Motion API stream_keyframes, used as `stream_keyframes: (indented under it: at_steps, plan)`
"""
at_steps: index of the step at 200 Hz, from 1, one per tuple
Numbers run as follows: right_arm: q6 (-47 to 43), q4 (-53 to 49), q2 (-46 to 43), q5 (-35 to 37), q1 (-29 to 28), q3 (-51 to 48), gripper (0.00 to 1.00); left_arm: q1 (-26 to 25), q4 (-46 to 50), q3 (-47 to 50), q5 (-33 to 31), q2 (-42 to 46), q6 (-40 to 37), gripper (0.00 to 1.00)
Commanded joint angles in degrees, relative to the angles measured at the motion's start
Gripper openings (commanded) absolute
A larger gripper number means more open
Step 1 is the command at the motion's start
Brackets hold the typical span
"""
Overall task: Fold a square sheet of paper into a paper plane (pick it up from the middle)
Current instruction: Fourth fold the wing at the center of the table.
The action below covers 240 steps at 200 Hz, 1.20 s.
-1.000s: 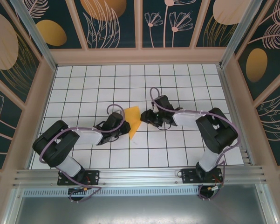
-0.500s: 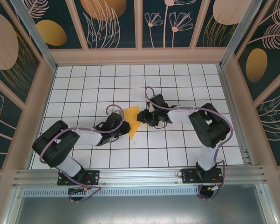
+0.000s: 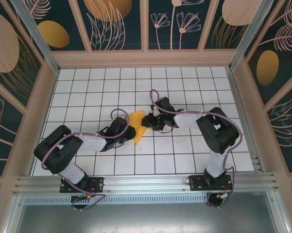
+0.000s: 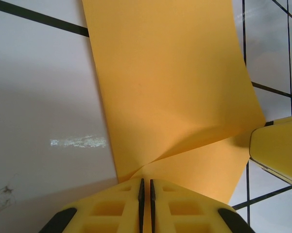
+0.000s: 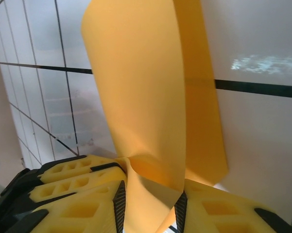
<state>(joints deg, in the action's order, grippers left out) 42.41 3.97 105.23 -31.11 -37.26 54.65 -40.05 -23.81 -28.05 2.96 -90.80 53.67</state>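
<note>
The square sheet of paper [image 3: 138, 127] is orange-yellow, lying on the tiles, with its right part curled up at my right gripper. My left gripper [image 3: 129, 132] is at its left edge. In the left wrist view the left gripper [image 4: 146, 180] is shut on the paper [image 4: 170, 87], which creases at the pinch. My right gripper [image 3: 147, 122] is at the sheet's right edge. In the right wrist view the right gripper [image 5: 149, 204] has its jaws apart, with a loose bulge of paper [image 5: 146, 87] standing between the pads. A right finger [image 4: 278, 150] shows beside the sheet.
White tiled floor [image 3: 184, 92] with black grid lines stretches all around the arms. Patterned walls [image 3: 146, 24] enclose it at the back and sides, and a metal rail [image 3: 146, 183] runs along the near edge.
My right gripper has moved left up to the paper's right edge and its jaws have narrowed around it. The left gripper has stayed put, still pinching the sheet.
</note>
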Motion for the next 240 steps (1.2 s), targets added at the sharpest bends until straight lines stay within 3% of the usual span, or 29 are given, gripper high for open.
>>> stream_keyframes:
  at_steps: [1,57,84,109,142,176,202,240]
  plan:
    - [0.21,2.88,1.18,-2.81,-0.70,-0.99,0.35,0.50,-0.06,0.28,0.14,0.01,0.03,0.16]
    - [-2.23,3.10,3.63,-3.48,-1.13,-0.04,0.24,0.63,3.50,-1.29,-1.11,2.89,-0.72,0.22]
    - [-1.83,1.42,3.03,-0.86,-1.25,0.37,0.09,0.68,7.21,-1.94,-3.72,6.61,-1.45,0.29]
    - [-0.25,-0.02,-0.63,4.47,-1.40,-0.30,0.03,0.70,10.71,-2.08,-6.06,10.94,-2.52,0.38]
    - [3.70,-2.47,-6.52,13.33,-3.74,-0.72,0.00,0.68,13.67,-2.35,-7.18,17.62,-5.38,0.55]
    - [9.34,-8.37,-9.97,24.20,-7.26,1.10,0.00,0.68,9.16,1.68,-7.00,23.87,-7.71,0.73]
    - [14.60,-10.33,-11.25,27.36,-8.25,2.06,0.00,0.68,5.83,3.21,-3.48,26.11,-13.40,0.85]
    - [21.09,-15.54,-11.74,31.73,-8.01,5.97,0.00,0.74,1.70,5.95,-3.99,29.13,-20.25,0.99]
